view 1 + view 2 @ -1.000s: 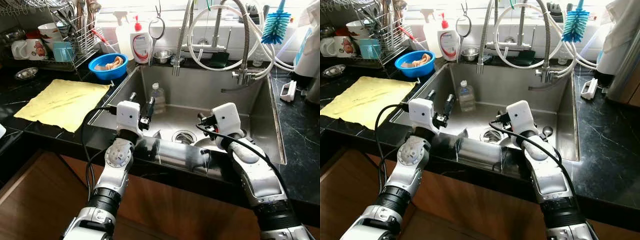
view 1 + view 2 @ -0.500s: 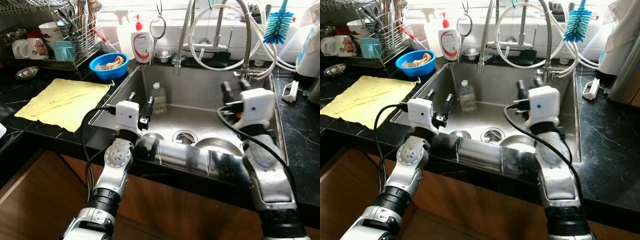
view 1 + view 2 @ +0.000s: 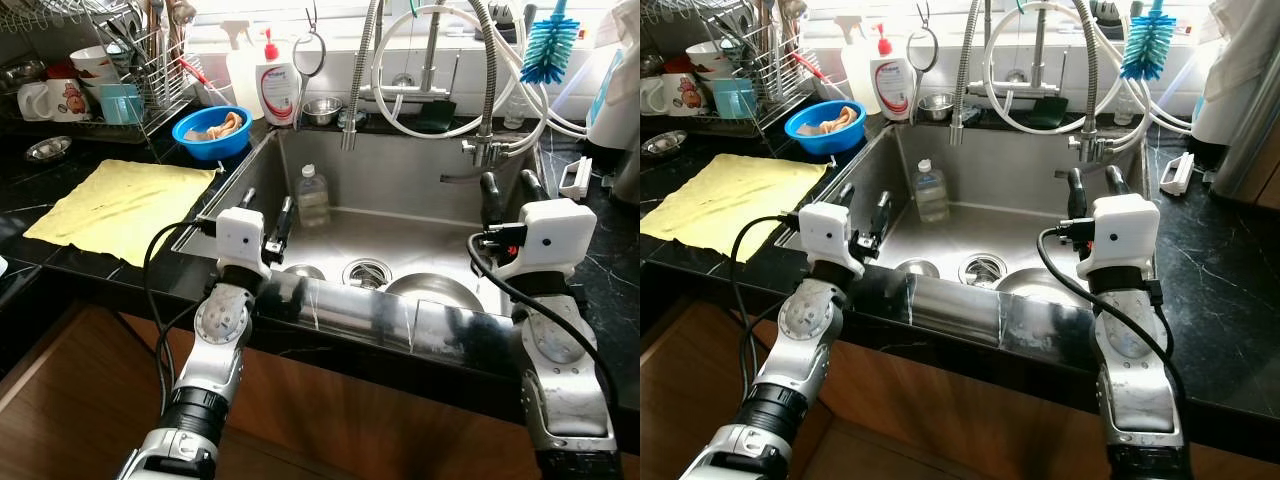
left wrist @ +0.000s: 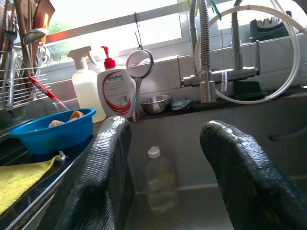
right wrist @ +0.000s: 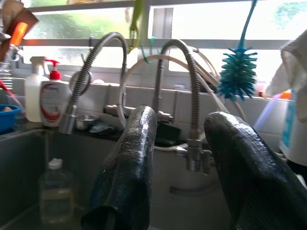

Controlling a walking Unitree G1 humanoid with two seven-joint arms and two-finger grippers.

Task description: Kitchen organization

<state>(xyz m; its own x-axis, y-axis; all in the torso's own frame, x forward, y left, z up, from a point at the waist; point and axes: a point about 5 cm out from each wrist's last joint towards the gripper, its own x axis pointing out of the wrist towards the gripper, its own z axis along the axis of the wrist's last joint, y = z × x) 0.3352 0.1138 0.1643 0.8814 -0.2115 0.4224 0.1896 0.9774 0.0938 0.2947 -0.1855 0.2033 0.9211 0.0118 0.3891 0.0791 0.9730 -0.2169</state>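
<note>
A clear plastic bottle stands upright at the back left of the steel sink. On the sink floor lie a steel plate and a small steel bowl beside the drain. My left gripper hovers open over the sink's front left corner, pointing at the bottle, and holds nothing. My right gripper is raised over the sink's right side, open and empty, pointing towards the tap.
A yellow cloth lies on the black counter at left. Behind it are a blue bowl, a dish rack and mugs. A soap dispenser, a hanging strainer and hoses line the back ledge. A blue brush hangs at right.
My right gripper has risen from the plate on the sink floor and swung right, and now stands high over the sink's right side. The left gripper has barely shifted.
</note>
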